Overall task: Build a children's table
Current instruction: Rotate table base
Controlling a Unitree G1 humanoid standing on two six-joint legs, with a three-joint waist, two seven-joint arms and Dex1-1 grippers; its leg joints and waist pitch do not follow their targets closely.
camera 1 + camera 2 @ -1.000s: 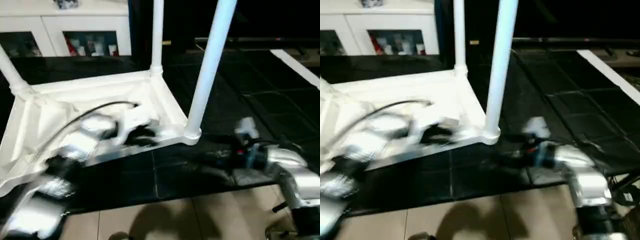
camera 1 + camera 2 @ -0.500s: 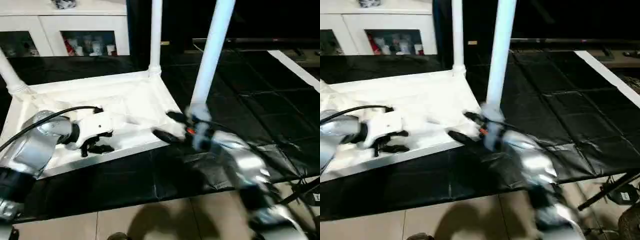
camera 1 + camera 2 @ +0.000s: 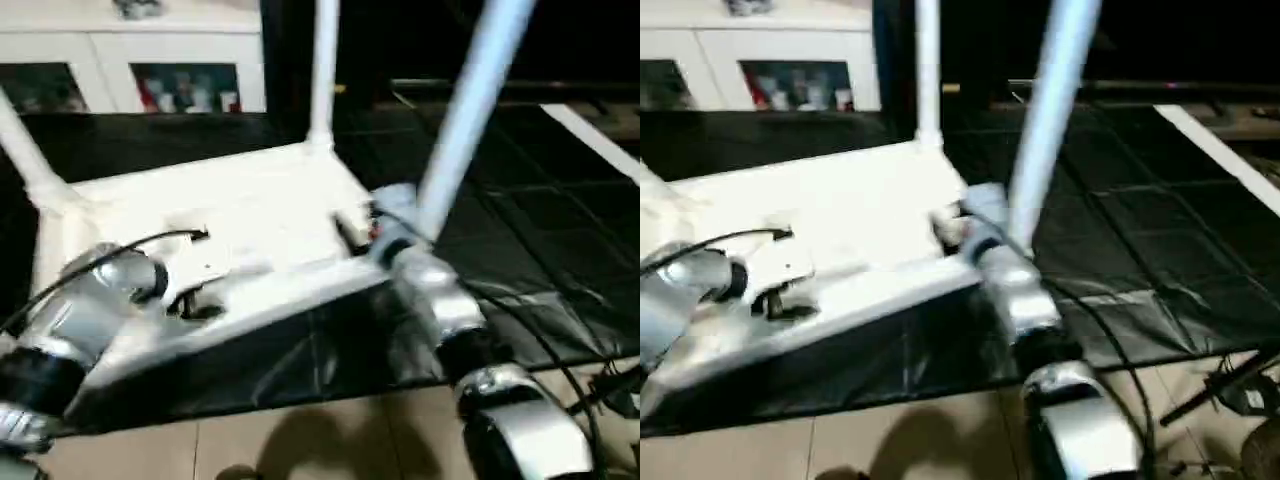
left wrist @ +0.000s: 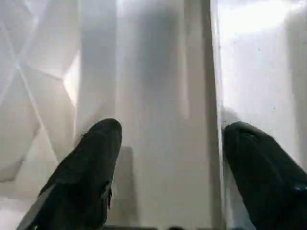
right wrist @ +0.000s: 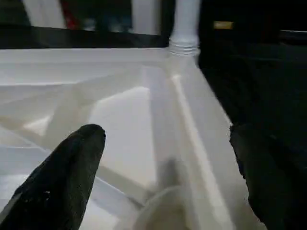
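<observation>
Swinging in from the right, the right arm has come up against the children's table (image 3: 250, 200) at its near right corner, while the left arm has drawn back along the near frame rail and its tool has spread apart.

Left of that corner, the left tool (image 4: 165, 172) points down over the near rail of the upturned table, its silver forearm slanting away toward the robot. Its two black fingers (image 4: 86, 177) stand well apart, one on either side of the white rail, gripping nothing.

At the corner itself, the right tool (image 5: 163, 187) reaches in over the frame just beside the base of the near right leg (image 3: 465, 120), forearm running straight back to the robot. Its fingers (image 5: 57, 182) are spread wide with nothing between them but the ribbed underside below.

Upside down on a black sheet (image 3: 560, 230), the table shows its framed, diagonally ribbed underside, with round white legs rising from the corners. Behind it stands a white glass-door cabinet (image 3: 130, 60).
</observation>
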